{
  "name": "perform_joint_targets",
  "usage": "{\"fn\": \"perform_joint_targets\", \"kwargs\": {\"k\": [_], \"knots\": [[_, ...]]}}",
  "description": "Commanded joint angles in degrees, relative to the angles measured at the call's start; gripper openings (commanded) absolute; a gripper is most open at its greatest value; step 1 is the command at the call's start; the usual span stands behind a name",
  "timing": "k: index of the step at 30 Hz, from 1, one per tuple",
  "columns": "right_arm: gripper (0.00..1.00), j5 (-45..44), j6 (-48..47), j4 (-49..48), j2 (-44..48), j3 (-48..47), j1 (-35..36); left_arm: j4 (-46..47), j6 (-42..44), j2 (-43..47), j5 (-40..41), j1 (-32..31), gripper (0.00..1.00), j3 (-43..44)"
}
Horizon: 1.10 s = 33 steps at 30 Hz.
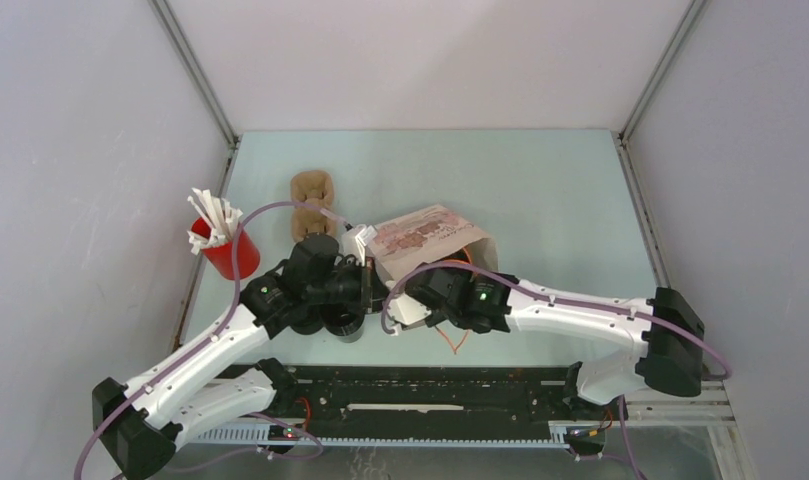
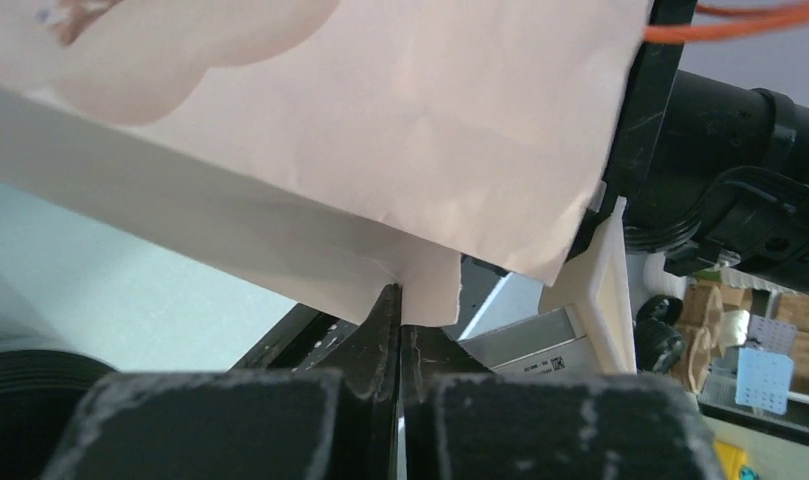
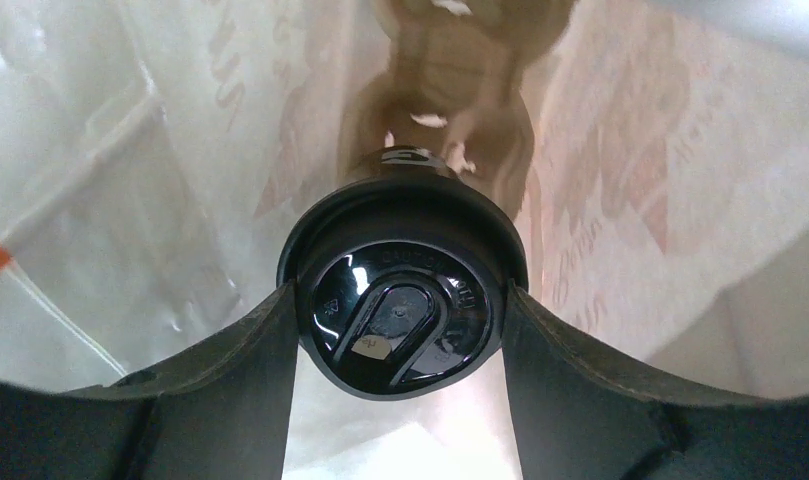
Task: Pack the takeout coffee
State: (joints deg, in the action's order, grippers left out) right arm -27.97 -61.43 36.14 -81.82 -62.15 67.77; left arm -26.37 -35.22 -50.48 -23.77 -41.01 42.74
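Pretty cramped scene, so going big to small. Had a pale green table [image 1: 540, 180] under everything, with grey walls round it. Then two arms, both reaching in at the paper bag [image 1: 425, 232]. Saw the left arm [image 1: 210, 350] coming at the bag's left corner and the right arm [image 1: 580, 315] coming from the bag's right, curling round to its mouth. Found the bag lying on its side, printed face up, mouth turned toward the arm bases. Noticed a thin orange cord [image 1: 458, 340] loose just in front of that mouth.

Spotted a brown pulp cup carrier [image 1: 313, 203] just off the bag's far-left corner. Also a red cup [image 1: 230, 258] full of white sticks [image 1: 212, 213] well to the bag's left. Made out a spare black cup [image 1: 347, 327] on the near-left side of the bag, half hidden under the left arm.

Found the coffee cup [image 3: 400, 290] itself inside the bag's mouth, black lid facing back out, paper walls all round it. Had the right gripper [image 3: 402, 320] clamped on that cup, one finger [image 3: 270, 350] pressed against each side at the lid rim. Had the left gripper [image 2: 397, 310] squeezed fully together on the bag's paper edge, pinching a small corner flap between the tips.
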Motion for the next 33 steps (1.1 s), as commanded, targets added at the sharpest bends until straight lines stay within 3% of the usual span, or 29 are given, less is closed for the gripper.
{"fn": "perform_joint_targets", "kwargs": {"k": [1, 14, 19, 22, 25, 27, 33], "knots": [[0.06, -8.98, 3.57, 3.99, 4.90, 0.19, 2.42, 6.24, -2.35, 1.43, -7.74, -0.06, 0.00, 0.82], [0.04, -14.80, 13.06, 21.13, 13.56, -2.83, 5.90, 17.65, -9.59, -4.67, -16.86, 0.10, 0.00, 5.24], [0.04, -10.96, 12.62, 23.15, 14.23, -3.13, 5.11, 19.54, -12.05, -6.02, -18.26, 0.06, 0.00, 4.65], [0.05, -1.53, 10.99, 20.71, 12.72, -3.08, 1.99, 19.87, -12.85, -6.18, -17.42, 0.13, 0.00, 4.25], [0.04, 13.03, 5.55, 3.02, 10.14, 1.76, -5.63, 19.22, -13.99, -7.35, -15.79, 1.15, 0.00, 3.45], [0.03, 13.14, 3.34, -5.24, 8.15, 2.50, -6.88, 16.61, -14.25, -9.24, -14.94, 2.87, 0.00, 3.34], [0.04, 11.76, -0.35, 2.72, 11.13, -4.63, -8.72, 16.51, -14.94, -10.45, -16.27, 4.72, 0.00, 3.14]]}}
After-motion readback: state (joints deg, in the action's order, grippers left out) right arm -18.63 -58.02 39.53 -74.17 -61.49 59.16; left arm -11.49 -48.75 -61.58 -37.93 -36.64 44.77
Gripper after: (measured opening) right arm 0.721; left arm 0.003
